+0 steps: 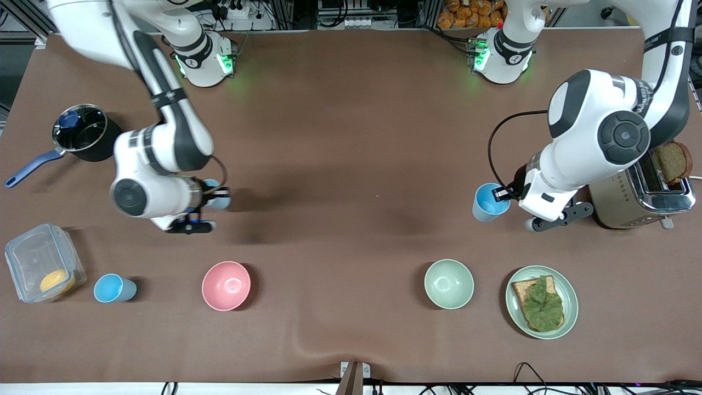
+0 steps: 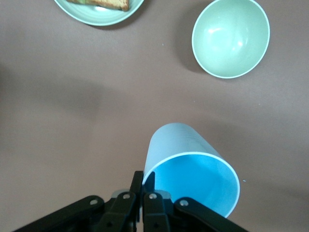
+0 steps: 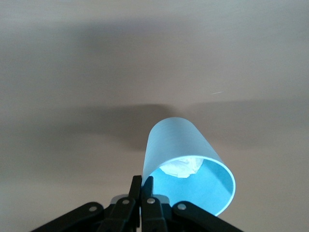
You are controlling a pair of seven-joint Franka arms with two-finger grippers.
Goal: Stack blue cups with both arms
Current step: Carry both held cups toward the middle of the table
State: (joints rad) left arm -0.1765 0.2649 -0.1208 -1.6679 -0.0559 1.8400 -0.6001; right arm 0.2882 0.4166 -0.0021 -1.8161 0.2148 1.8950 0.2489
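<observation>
While a third blue cup (image 1: 114,288) stands alone on the table between the clear container (image 1: 41,263) and the pink bowl (image 1: 226,285), the right gripper (image 1: 211,197) pinches a blue cup's (image 3: 188,164) rim; toward the toaster (image 1: 641,195), the left gripper (image 1: 504,193) likewise clamps another blue cup's (image 1: 488,202) rim.

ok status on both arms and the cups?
Left gripper shut on blue cup. Right gripper shut on second cup, something white inside. Third cup untouched beside pink bowl.
</observation>
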